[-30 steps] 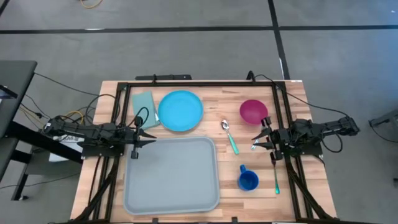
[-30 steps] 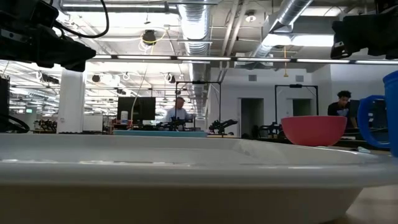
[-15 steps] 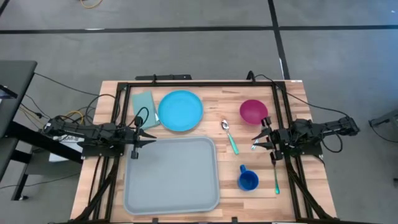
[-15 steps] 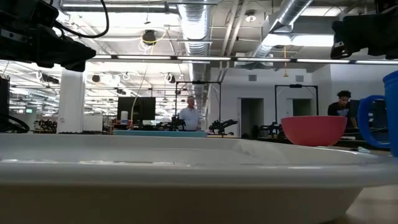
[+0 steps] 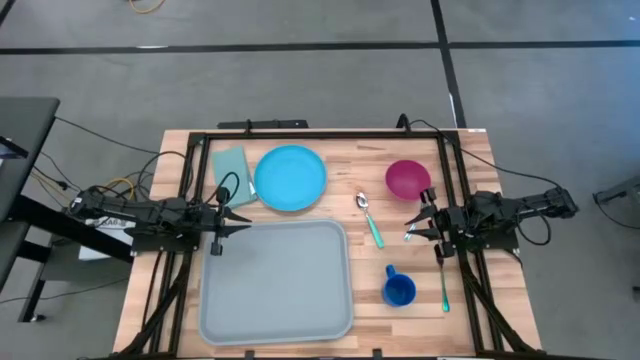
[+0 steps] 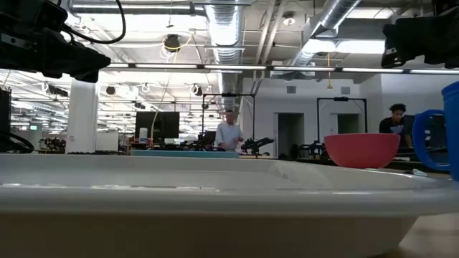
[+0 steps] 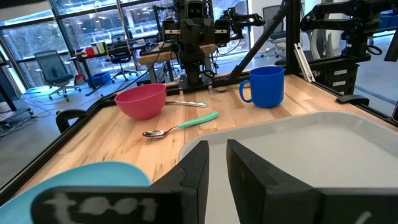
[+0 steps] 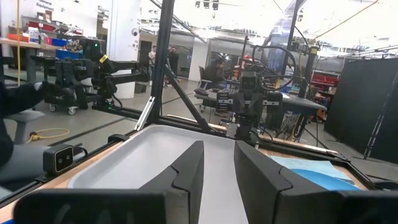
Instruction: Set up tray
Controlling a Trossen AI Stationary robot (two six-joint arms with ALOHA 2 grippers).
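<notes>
Looking down on a wooden table (image 5: 470,150), I see a large light grey-blue tray (image 5: 277,281) lying flat and bare at the near middle. Two dark robot arms reach in from either side and hover above the wood. The left gripper (image 5: 235,221) hangs at the tray's far left corner, its two fingers set slightly apart with a narrow gap between them, holding nothing. The right gripper (image 5: 414,225) hangs well to the right of the tray, its fingers likewise a little spread and empty.

Beyond the tray, at the far side, sits a round bright blue plate (image 5: 290,178), with a small teal napkin (image 5: 230,167) just left of it. A magenta bowl (image 5: 407,178) stands to the far right. Between the tray and the right gripper lies a spoon with a green handle (image 5: 371,220). A blue mug (image 5: 398,289) stands near the tray's right edge, and a green-handled utensil (image 5: 444,282) lies right of the mug.
</notes>
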